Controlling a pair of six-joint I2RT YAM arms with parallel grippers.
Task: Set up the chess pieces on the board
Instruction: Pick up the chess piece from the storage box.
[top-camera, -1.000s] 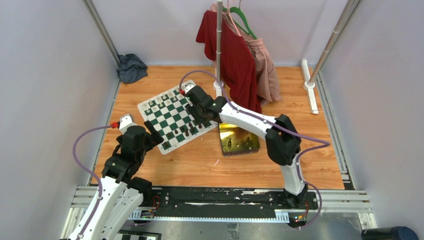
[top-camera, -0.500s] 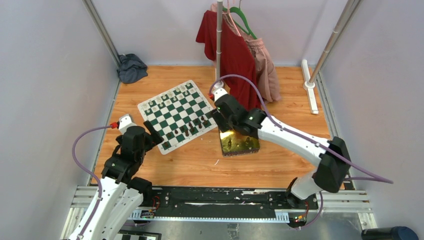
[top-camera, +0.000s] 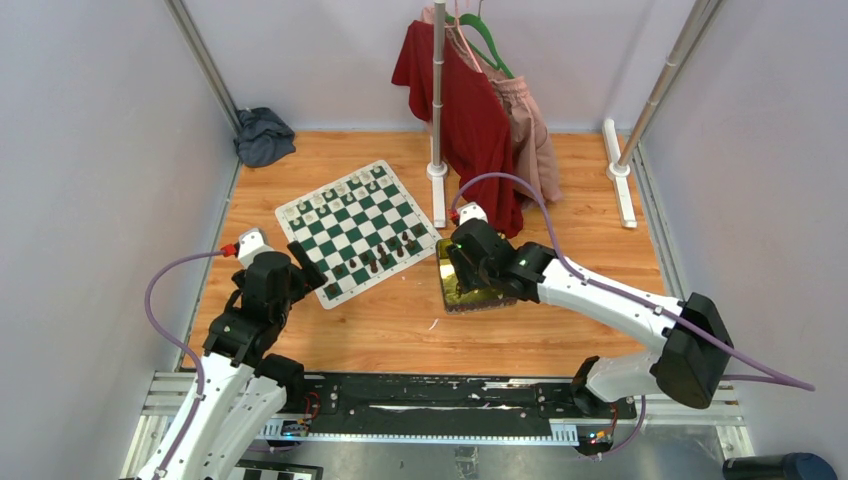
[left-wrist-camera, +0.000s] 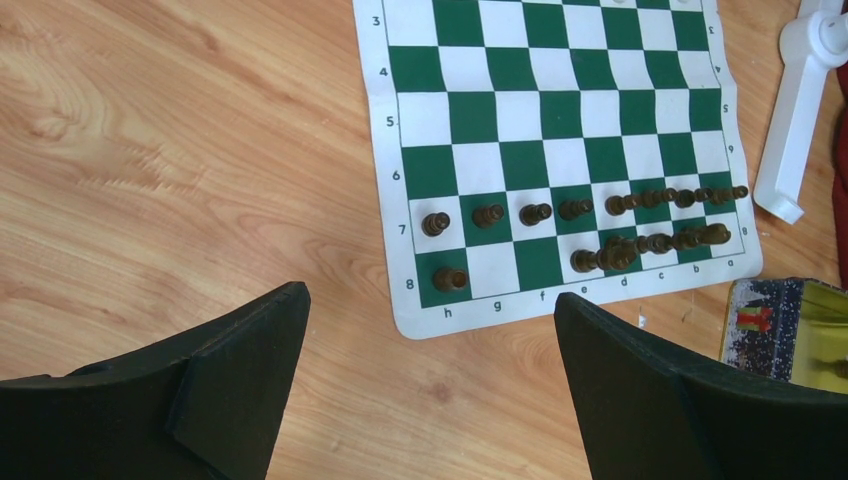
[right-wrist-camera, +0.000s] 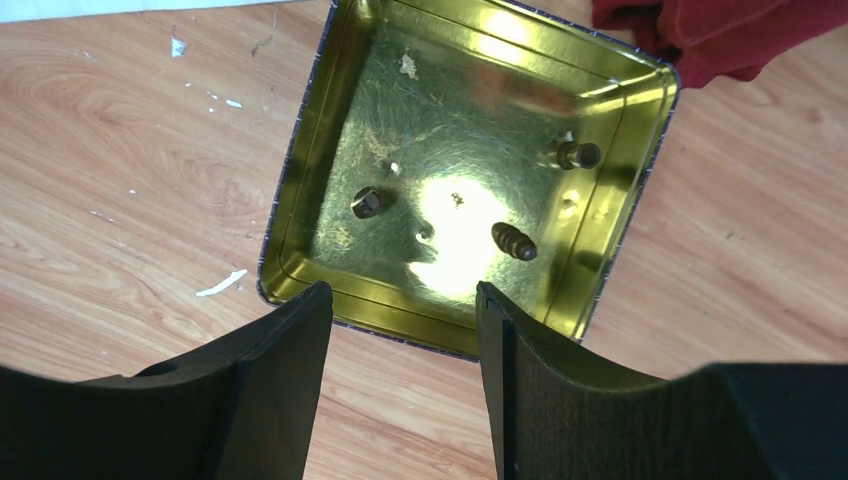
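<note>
L claw (left-wrist-camera: 428, 305) is nearest. It hangs over the counter (top-camera: 400, 330) just off the board's near corner, jaws wide apart and empty, and it did not move in the last sec. The R arm did move. A sec ago the R claw (right-wrist-camera: 400, 295) was stretched over the dark rows of the board (left-wrist-camera: 560, 110). Now it has swung back to the right and hangs above the tin (right-wrist-camera: 460, 90), jaws apart w/ nothing between them, wider than before. My reading: one pc was just put down on the board and the arm comes back for the next one, i.e. the fetch step begins again.

In the tin lie 3 loose pcs (right-wrist-camera: 367, 202), all dark and well apart from each other. The left one seems to stand upright. The other two stand upright too, one centre-right and one near the far-right wall. The tin floor is shiny, w/ strong glare in the middle.

Next is the board, just left of the tin and turned at an angle to the counter edge. Dark pcs (left-wrist-camera: 575, 208) fill row 7 from h to a, all upright. Row 8 has one pc on h, g and f are bare, then a crowded group runs from e to a, which I cannot count exactly. So the dark side looks nearly done, and prob. the 3 in the tin close the gaps.

Farther, cream pcs (top-camera: 345, 190) sit along the far rows, too small to check each square. Behind the board, clothes (top-camera: 470, 110) hang on a rack.
</note>
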